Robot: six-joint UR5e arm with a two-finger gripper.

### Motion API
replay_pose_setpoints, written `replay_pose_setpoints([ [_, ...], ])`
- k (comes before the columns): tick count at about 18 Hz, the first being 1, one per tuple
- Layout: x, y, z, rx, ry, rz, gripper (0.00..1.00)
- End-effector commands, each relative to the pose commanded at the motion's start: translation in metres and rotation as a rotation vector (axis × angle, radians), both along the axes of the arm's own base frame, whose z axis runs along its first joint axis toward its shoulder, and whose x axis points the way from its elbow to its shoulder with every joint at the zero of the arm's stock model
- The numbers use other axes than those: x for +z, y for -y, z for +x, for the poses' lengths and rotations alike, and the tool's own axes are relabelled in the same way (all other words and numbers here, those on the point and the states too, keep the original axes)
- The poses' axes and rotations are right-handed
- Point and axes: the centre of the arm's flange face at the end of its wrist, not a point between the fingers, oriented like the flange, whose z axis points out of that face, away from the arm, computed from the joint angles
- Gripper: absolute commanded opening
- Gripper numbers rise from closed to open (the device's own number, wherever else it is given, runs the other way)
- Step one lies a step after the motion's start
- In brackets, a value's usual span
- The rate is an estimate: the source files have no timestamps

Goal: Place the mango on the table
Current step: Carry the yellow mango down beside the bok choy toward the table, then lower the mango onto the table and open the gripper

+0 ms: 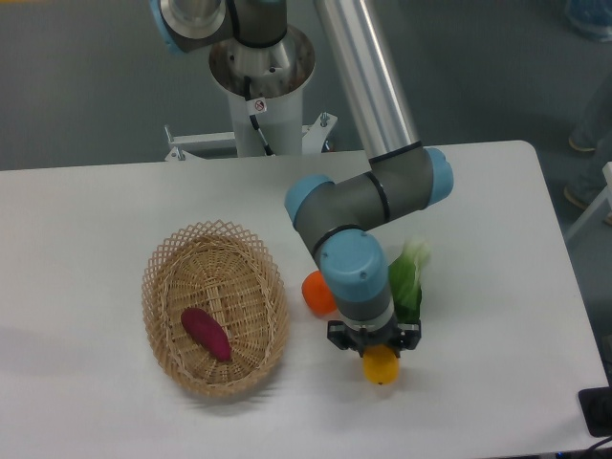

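Observation:
The mango [381,367] is a yellow-orange fruit showing just under my gripper [375,348], near the front of the white table [96,210]. The gripper points straight down over it, and its jaws stand on either side of the fruit, gripping it. The wrist hides the top of the mango and the fingertips. I cannot tell whether the mango touches the tabletop or hangs just above it.
A round orange [316,293] lies just left of the wrist. A green leafy vegetable [408,277] lies just right of it. An oval wicker basket [216,308] at the left holds a purple-red sweet potato [206,333]. The table's front edge is close below the gripper.

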Motion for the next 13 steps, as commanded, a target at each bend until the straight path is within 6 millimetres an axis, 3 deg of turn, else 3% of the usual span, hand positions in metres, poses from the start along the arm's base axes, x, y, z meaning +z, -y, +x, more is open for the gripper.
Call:
replay_pose_setpoints([
  [10, 0.001, 0.0103, 0.0103, -0.022, 0.005, -0.013, 0.46],
  [11, 0.0018, 0.0098, 0.01, -0.024, 0.004, -0.01, 0.48],
  [13, 0.0021, 0.0081, 0.008, -0.021, 0.0, -0.008, 0.64],
])
